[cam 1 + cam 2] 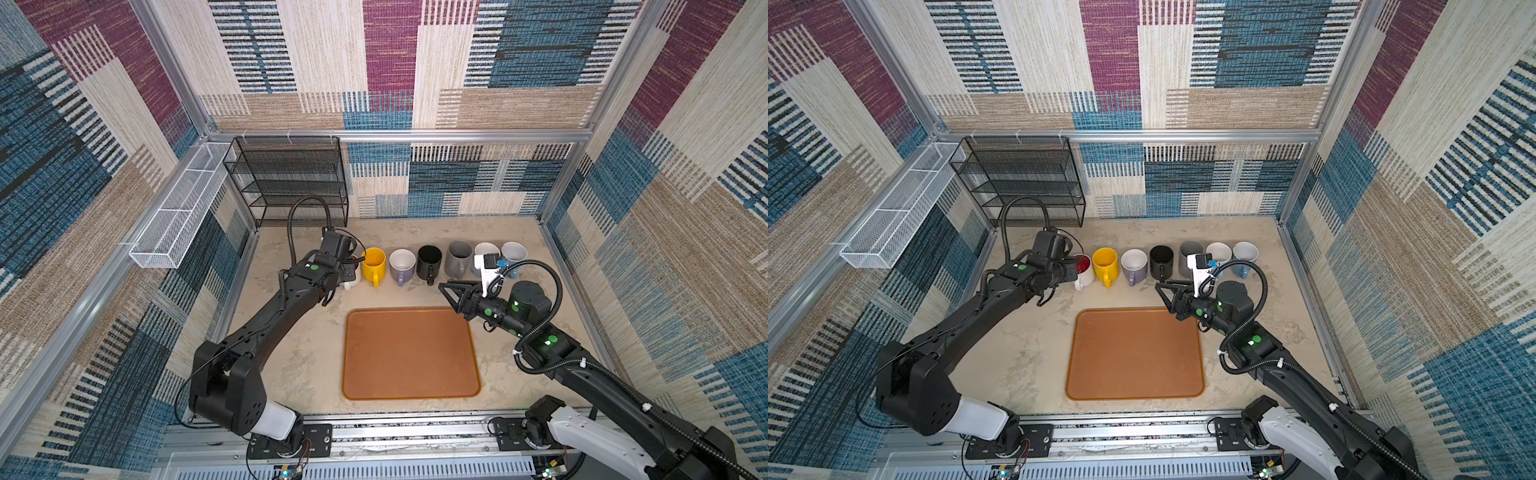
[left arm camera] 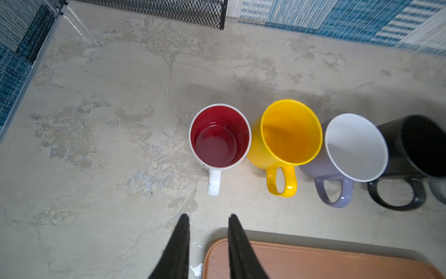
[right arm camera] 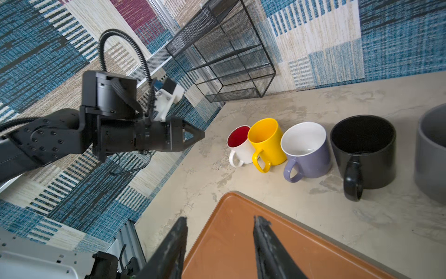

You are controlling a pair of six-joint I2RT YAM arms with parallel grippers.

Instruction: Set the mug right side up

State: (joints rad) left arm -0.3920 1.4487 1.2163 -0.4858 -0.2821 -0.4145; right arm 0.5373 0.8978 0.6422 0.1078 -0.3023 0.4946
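Note:
A white mug with a red inside point(image 2: 219, 137) stands right side up at the left end of a row of mugs, its handle toward the tray; in a top view the mug point(image 1: 1086, 272) is partly covered by my left wrist. My left gripper point(image 2: 208, 216) hovers a short way off the handle, open, with nothing between its fingers. My right gripper point(image 3: 220, 218) is open and empty above the tray's far right corner, where the top right view shows the right gripper point(image 1: 442, 286) in front of the black mug.
Beside the red mug stand yellow point(image 1: 373, 262), lilac point(image 1: 402, 266), black point(image 1: 429, 259) and grey point(image 1: 458, 259) mugs, then two pale ones, all with openings up. An orange tray point(image 1: 411, 353) lies in front. A black wire rack point(image 1: 291, 178) and a white mesh basket point(image 1: 183, 208) are at the back left.

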